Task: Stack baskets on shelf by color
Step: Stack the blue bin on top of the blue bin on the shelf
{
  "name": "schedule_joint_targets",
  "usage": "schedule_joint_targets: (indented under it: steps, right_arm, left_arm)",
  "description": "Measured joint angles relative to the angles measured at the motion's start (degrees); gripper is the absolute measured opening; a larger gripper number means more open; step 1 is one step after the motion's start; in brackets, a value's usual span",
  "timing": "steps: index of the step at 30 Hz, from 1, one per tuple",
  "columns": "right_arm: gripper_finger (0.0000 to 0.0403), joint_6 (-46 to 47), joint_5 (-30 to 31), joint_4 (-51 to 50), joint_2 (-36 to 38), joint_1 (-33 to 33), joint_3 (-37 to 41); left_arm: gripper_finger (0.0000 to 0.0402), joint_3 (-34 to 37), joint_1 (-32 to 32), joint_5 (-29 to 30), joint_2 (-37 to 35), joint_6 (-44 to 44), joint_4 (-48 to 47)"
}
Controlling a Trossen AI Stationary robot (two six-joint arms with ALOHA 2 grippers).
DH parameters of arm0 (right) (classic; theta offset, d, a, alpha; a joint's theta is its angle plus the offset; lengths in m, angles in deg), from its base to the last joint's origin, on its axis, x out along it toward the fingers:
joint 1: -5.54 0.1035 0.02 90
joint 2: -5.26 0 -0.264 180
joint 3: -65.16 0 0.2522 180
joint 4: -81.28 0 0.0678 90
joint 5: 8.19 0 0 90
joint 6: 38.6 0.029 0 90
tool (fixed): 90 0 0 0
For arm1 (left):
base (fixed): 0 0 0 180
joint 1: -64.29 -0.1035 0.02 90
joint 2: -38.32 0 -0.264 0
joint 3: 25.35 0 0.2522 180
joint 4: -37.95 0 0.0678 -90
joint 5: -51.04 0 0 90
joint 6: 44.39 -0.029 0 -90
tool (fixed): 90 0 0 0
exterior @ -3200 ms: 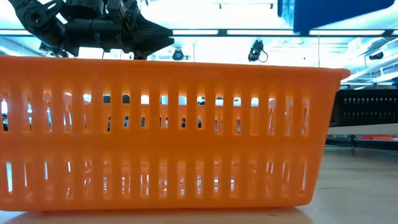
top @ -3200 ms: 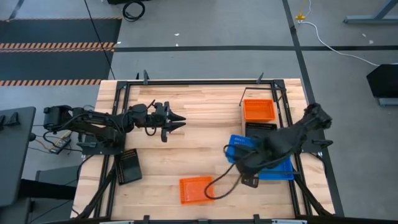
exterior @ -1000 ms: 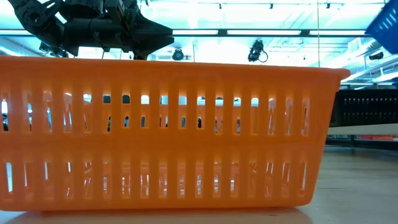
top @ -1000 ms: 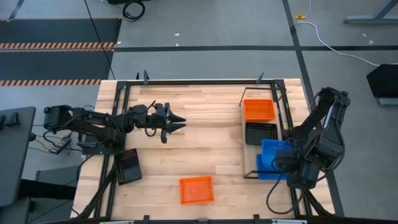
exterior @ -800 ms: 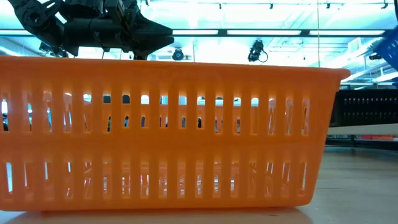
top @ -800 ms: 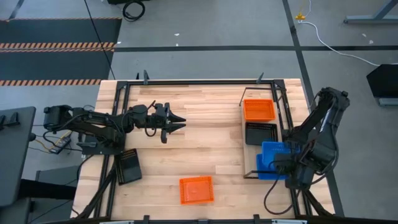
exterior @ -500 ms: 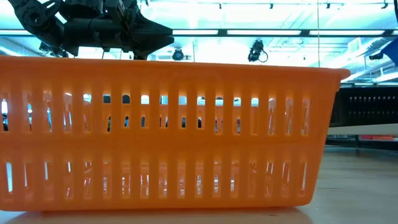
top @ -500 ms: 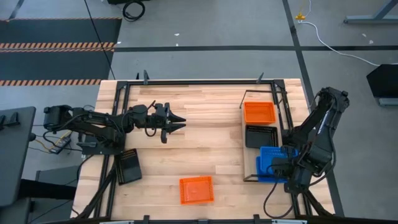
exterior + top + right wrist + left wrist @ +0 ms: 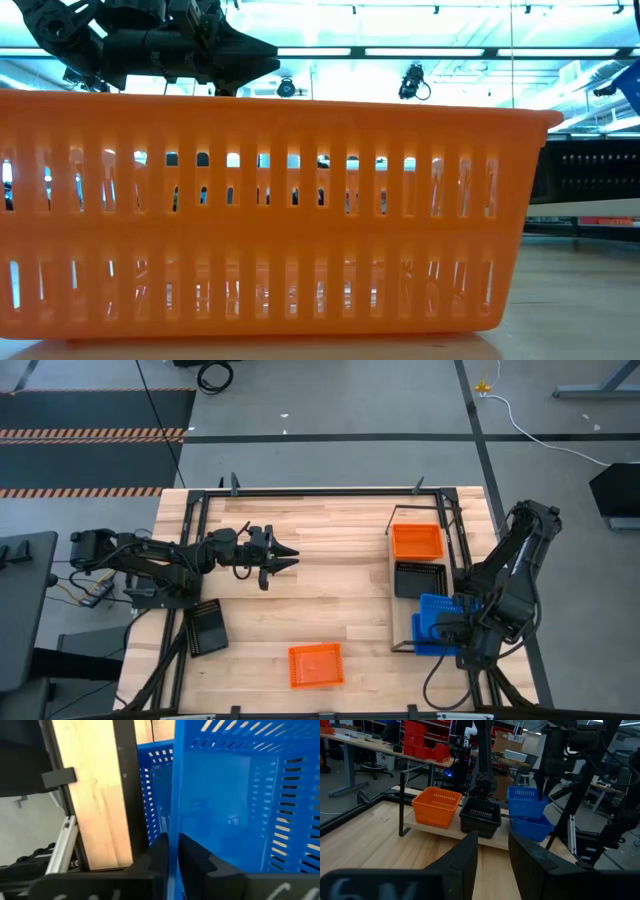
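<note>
On the shelf [image 9: 405,622] at the table's right stand an orange basket [image 9: 417,541], a black basket [image 9: 420,578] and, at the near end, a blue basket [image 9: 432,643]. My right gripper [image 9: 455,618] is shut on a second blue basket [image 9: 436,610], held tilted just above that blue one. Another orange basket [image 9: 316,665] sits near the table's near edge and fills the low view [image 9: 270,220]. A second black basket [image 9: 208,627] lies by the left edge. My left gripper [image 9: 288,560] hovers open over the table's left half. My right gripper pinches one side wall [image 9: 174,810] of the upper blue basket, one finger inside it and one outside. The fingers come from above, slanting in from the table's right. The basket is lifted clear and tilted, over the blue basket [image 9: 532,826] that rests on the shelf.
The shelf's black wire frame [image 9: 390,590] rises at its ends. A black metal rail [image 9: 320,490] runs along the table's edges. Bare wood [image 9: 330,600] lies between the two arms. Cables and striped floor mats show beyond the table.
My right gripper has carried the blue basket down and slightly toward the near edge, closer over the blue basket on the shelf. In the low view its corner has sunk at the right edge. My left arm has kept still.
</note>
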Motion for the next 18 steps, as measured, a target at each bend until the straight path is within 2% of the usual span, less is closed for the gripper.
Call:
schedule_joint_targets:
  steps: [11,18]
  right_arm:
    - [0.0055,1.1,0.0,-6.0,0.1,-0.1,-7.5]
    - [0.0048,1.5,0.9,-17.0,0.0,-0.2,-8.4]
  left_arm:
    - [0.0116,0.0,0.0,0.0,0.0,0.0,0.0]
    - [0.0116,0.0,0.0,0.0,0.0,0.0,0.0]
